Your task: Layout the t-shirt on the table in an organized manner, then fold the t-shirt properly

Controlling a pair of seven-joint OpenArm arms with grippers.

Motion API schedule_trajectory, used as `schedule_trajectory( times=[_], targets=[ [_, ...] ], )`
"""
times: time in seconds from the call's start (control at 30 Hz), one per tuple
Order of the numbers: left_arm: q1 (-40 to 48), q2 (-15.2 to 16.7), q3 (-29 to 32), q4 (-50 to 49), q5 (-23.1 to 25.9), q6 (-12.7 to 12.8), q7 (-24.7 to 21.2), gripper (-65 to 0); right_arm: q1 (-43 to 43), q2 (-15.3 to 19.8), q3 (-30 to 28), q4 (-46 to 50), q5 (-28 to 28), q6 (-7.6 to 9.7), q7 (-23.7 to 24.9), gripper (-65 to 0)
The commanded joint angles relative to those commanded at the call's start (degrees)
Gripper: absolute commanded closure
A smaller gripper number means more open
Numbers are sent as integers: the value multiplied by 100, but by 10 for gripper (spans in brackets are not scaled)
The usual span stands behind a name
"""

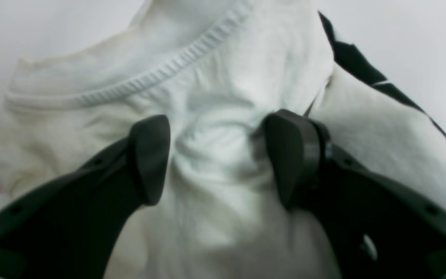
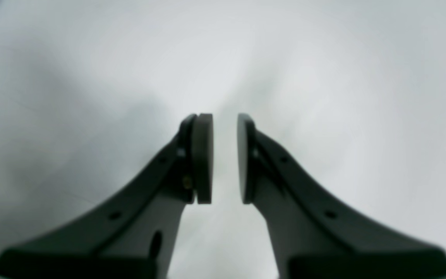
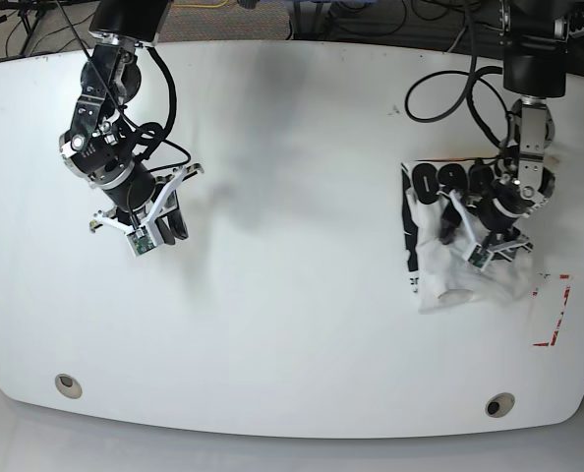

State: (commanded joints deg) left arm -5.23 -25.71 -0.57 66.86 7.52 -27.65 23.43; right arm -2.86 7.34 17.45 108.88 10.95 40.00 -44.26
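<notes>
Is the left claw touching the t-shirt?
Touching. In the left wrist view, the left gripper presses both fingers into the bunched t-shirt fabric.

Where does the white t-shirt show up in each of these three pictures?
Left wrist: the t-shirt fills the middle, bunched between the left claw's fingers.
Right wrist: a bit of its black print at the top-left corner; the rest is bare table.
Base: crumpled at the right, under the left claw.
Shared landmark: the shirt's black lettering.

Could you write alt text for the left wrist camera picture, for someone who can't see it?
The left gripper straddles a bunched fold of the white t-shirt, its two dark fingers on either side of the cloth. The ribbed collar runs above, black print at right, over the white table.
</notes>
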Motion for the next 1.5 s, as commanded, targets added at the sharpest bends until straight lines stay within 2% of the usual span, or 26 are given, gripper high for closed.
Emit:
schedule_trajectory(
  times=[0.17, 0.37, 0.53, 0.7, 0.97, 1.1, 1.13, 1.2, 1.23, 1.37, 1.5],
  targets=[
    [0, -325, -229, -114, 0, -360, 0, -383, -26, 0, -9, 193, 9, 0, -149, -103],
    [53, -615, -589, -149, 0, -624, 18, -383, -105, -9, -18, 290, 9, 0, -158, -103],
    [404, -941, -809, -132, 0, -967, 26, -383, -167, -9, -18, 299, 9, 0, -158, -103],
    [624, -1187, -1116, -105, -9, -1204, 18, -383, -290, -114, -9, 316, -9, 0, -132, -103],
    [651, -1512, -1521, 255, -9, -1235, 62, -383, -501, -167, -9, 431, -18, 0, -123, -103],
    [651, -1512, -1635, 1029, -9, -1235, 431, -383, -607, -167, -9, 501, -53, 0, -114, -103],
    [642, -1459, -1635, 1389, -9, -1235, 721, -383, -624, -167, -9, 519, -62, 0, -88, -103],
    [633, -1319, -1626, 1723, -18, -1235, 949, -383, -624, -167, 9, 536, -70, 0, -18, -103],
    [589, -1099, -1618, 2084, -18, -1235, 1090, -383, -642, -149, 9, 536, -132, 0, 88, -103],
    [484, -457, -1618, 2787, 44, -1235, 1152, -383, -659, -167, -9, 527, -624, 0, 545, -103],
    [484, 352, -1644, 3358, 79, -1235, 1125, -382, -668, -352, 26, 501, -1204, 0, 1407, -103]
  ],
)
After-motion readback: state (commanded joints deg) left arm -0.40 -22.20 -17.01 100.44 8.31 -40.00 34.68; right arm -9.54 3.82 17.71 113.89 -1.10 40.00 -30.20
